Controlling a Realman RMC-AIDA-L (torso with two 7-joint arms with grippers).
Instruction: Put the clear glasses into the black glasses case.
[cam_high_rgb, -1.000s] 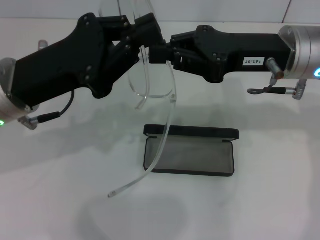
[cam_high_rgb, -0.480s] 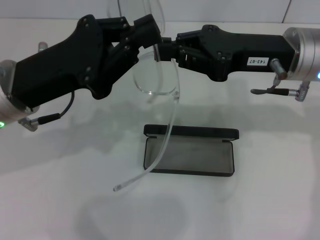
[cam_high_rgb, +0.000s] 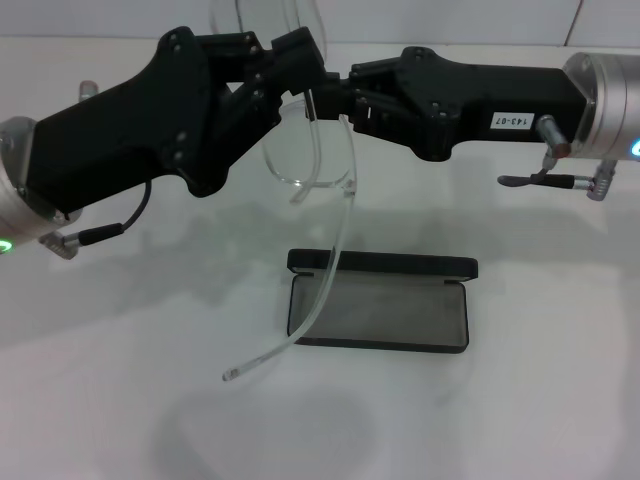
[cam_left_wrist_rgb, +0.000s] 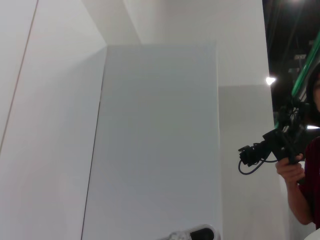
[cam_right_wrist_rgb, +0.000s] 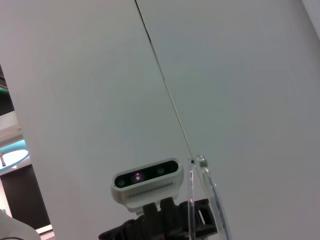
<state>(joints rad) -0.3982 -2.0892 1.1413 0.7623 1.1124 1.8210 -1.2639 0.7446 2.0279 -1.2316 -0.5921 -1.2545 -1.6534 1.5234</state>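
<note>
White table (cam_high_rgb: 560, 400): open black glasses case (cam_high_rgb: 380, 310) beneath held clear glasses (cam_high_rgb: 310, 170).

Over the last second the transparent, colourless plastic wraparound glasses (cam_high_rgb: 305, 150) have turned in mid-air at the upper centre of the frame: the lens now faces more broadside. The long dangling clear arm's tip has drifted slightly right. The black right gripper (cam_high_rgb: 335, 100) has edged right, away from the black left gripper (cam_high_rgb: 300, 70).
</note>
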